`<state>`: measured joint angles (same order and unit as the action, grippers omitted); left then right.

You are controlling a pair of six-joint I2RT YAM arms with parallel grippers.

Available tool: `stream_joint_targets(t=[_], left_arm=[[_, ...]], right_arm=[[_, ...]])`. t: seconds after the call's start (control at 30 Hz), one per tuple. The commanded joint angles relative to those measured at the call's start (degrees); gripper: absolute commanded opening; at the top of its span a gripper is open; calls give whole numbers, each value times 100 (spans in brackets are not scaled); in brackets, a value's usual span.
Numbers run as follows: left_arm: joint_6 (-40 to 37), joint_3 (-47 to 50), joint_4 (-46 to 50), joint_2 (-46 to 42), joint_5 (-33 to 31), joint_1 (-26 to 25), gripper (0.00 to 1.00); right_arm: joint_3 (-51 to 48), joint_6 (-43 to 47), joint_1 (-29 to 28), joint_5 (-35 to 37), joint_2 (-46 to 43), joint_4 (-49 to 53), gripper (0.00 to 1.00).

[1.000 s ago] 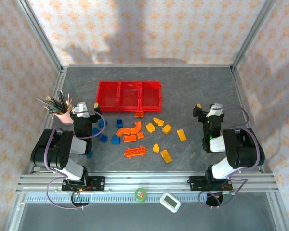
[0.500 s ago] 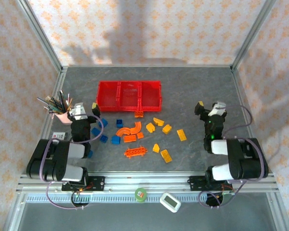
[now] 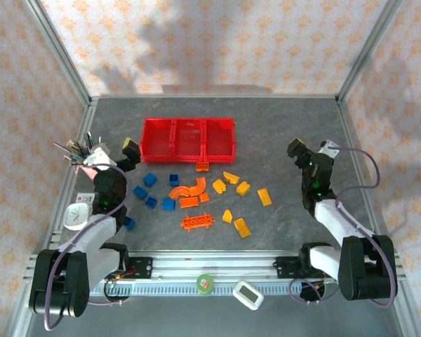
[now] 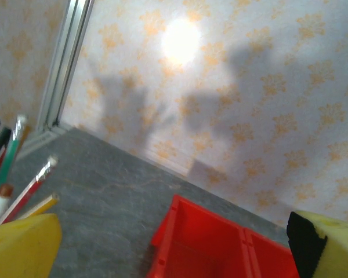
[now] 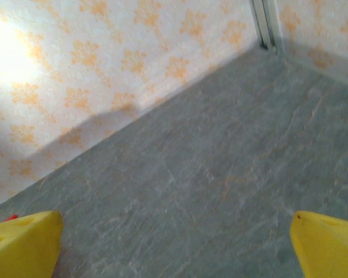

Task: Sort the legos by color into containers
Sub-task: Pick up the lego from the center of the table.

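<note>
Holding my left end effector (image 3: 114, 149) and right end effector (image 3: 312, 149) wide open, empty, flanking legos (image 3: 196, 189) to split picks; bins (image 3: 188, 121) unfilled.

Grey table (image 3: 281, 133) (scattered legos (image 3: 189, 188), red containers (image 3: 188, 121))

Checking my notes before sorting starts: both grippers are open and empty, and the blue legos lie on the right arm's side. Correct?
One slip: the top external view shows the blue legos lying on the left arm's side, near the left gripper. The rest stands: it and the right gripper are open and empty.
</note>
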<state>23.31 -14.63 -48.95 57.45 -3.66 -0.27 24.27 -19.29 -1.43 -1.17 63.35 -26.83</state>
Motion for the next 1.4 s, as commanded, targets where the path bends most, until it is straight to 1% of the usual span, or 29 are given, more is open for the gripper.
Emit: stream_joint_targets(t=[0.0, 0.1, 0.2, 0.27, 0.33, 0.47, 0.53, 0.63, 0.73, 0.87, 0.93, 1.0, 1.1, 1.2, 1.3, 1.37], left_arm=[[1271, -122, 1037, -190, -97, 104, 99], [1419, -378, 1744, -354, 349, 108, 99], [1435, -675, 2449, -431, 867, 85, 99], [1455, -879, 2958, -475, 1051, 22, 99], [1449, -1048, 3374, -497, 1131, -174, 99], [1345, -1343, 4086, -423, 966, -963, 99], [1350, -1538, 4461, -275, 997, -1301, 99], [1308, -1859, 4993, 0, 991, -1818, 99], [1303, -2153, 5343, 360, 807, -2357, 99], [1226, -2698, 5631, 1114, 764, -3019, 99], [1173, -2994, 5797, 1518, 548, -3268, 99], [1176, -3251, 5909, 1898, 369, -3428, 99], [1147, -3609, 6024, 2478, 299, -3521, 98], [1094, -3997, 6253, 3044, 108, -3550, 95], [1079, -4330, 6465, 3540, -191, -3550, 92], [1062, -4525, 6520, 3840, -199, -3550, 92]], right_arm=[[217, -589, 37, -449, -181, 1169, 100], [233, -640, 0, -1014, -309, 1280, 100], [443, -578, -164, -1016, -285, 1688, 100], [610, -530, -330, -1019, -221, 1995, 100], [776, -453, -513, -1018, -144, 2261, 100], [919, -401, -773, -1117, -81, 2584, 100], [956, -409, -939, -1110, -99, 2746, 100], [1002, -400, -1309, -1004, -154, 2973, 100], [983, -459, -1769, -845, -132, 3074, 100], [949, -669, -2317, -728, -3, 3072, 100], [915, -746, -2530, -728, 98, 3012, 100], [870, -810, -2703, -789, 196, 2885, 100], [821, -805, -2909, -969, 345, 2637, 100], [695, -798, -2924, -1137, 406, 2326, 100], [760, -709, -2924, -994, 553, 2395, 100], [828, -643, -2915, -963, 566, 2454, 100]])
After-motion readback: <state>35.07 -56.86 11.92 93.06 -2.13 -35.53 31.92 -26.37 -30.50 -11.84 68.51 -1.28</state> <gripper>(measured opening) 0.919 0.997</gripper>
